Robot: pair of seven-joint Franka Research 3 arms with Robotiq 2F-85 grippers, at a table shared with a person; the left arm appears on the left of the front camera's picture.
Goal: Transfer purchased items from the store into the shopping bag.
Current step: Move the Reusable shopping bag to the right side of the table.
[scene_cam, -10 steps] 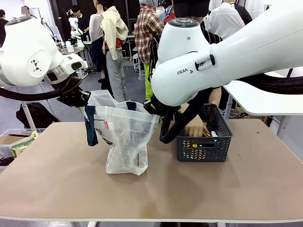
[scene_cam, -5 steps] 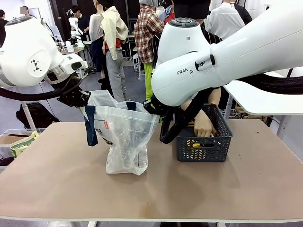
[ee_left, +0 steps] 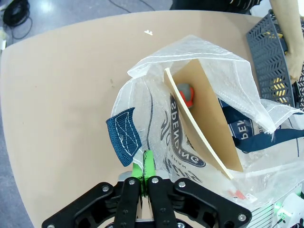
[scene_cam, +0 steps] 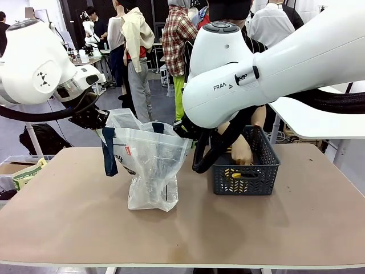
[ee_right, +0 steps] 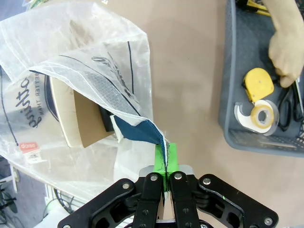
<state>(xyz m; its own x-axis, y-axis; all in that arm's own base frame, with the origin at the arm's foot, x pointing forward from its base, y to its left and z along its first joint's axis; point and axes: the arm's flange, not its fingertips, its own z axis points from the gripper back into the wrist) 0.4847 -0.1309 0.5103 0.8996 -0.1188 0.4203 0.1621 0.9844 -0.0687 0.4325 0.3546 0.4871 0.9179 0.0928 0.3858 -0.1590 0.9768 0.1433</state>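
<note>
The translucent whitish plastic shopping bag (scene_cam: 151, 165) with navy straps stands on the brown table (scene_cam: 68, 211), just left of the dark grey mesh basket (scene_cam: 254, 181). Our left gripper (ee_left: 146, 164) and right gripper (ee_right: 165, 159) each pinch its rim, jaws fully closed, spreading the mouth. Something dropped in could tug the thin film from our grip and collapse the opening. We cannot tell what the person's hand (scene_cam: 242, 153) grasps in the basket.

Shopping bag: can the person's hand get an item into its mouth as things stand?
Probably yes. Both arms' jaws, shut on opposite edges, hold the shopping bag open; the hand is in the basket beside it. The right arm stands between, so it may have to reach around.
</note>
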